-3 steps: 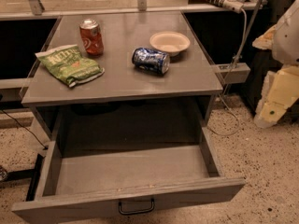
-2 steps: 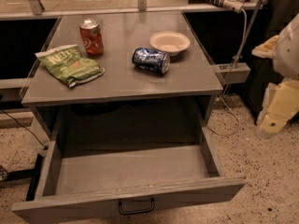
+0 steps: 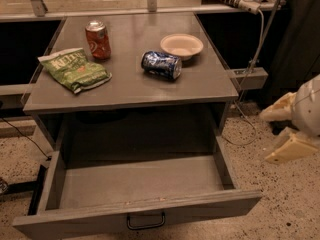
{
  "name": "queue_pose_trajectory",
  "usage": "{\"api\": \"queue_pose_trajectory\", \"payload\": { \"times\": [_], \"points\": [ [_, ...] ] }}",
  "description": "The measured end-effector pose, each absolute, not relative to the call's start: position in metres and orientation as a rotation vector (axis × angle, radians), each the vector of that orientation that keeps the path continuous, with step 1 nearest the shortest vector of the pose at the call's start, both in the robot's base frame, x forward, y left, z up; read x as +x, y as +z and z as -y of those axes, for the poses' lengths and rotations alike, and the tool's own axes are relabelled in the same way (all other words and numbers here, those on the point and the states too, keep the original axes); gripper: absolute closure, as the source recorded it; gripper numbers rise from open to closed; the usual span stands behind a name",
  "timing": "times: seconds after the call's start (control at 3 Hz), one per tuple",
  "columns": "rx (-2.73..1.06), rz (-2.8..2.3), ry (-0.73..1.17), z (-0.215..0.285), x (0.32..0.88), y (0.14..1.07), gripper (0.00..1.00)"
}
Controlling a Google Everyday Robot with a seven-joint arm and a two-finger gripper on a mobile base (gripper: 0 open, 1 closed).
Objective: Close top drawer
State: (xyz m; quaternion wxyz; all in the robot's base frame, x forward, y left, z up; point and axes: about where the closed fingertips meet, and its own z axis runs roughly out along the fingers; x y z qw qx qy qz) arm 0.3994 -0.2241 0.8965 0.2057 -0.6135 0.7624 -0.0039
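The top drawer (image 3: 140, 182) is pulled far out of the grey cabinet (image 3: 131, 95), its tall front and black loop handle (image 3: 145, 220) at the bottom edge of my view. The gripper (image 3: 267, 136) hangs low at the right, well clear of the drawer's right front corner, its two pale prongs spread apart and holding nothing.

My worry is the approach. Coming in from the right, I could clip that corner and shove the drawer sideways, and it might then bind on its runners instead of sliding home. I think a push off to one side of the front would skew it the same way, so I want contact near the handle. A hard shove could jolt the cabinet; the blue can (image 3: 161, 65) lies on its side on top and may roll, and the upright orange can (image 3: 97, 39) could tip.
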Motion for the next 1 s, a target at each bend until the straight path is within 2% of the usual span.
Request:
{"api": "queue_pose_trajectory", "payload": {
  "times": [0.33,0.67,1.0],
  "points": [
    [-1.707,-2.092,0.045,0.2241,0.3850,0.8509,0.65],
    [-1.713,-2.092,0.045,0.2240,0.3836,0.8472,0.88],
    [-1.713,-2.092,0.045,0.2239,0.3836,0.8473,1.00]
  ]
}}
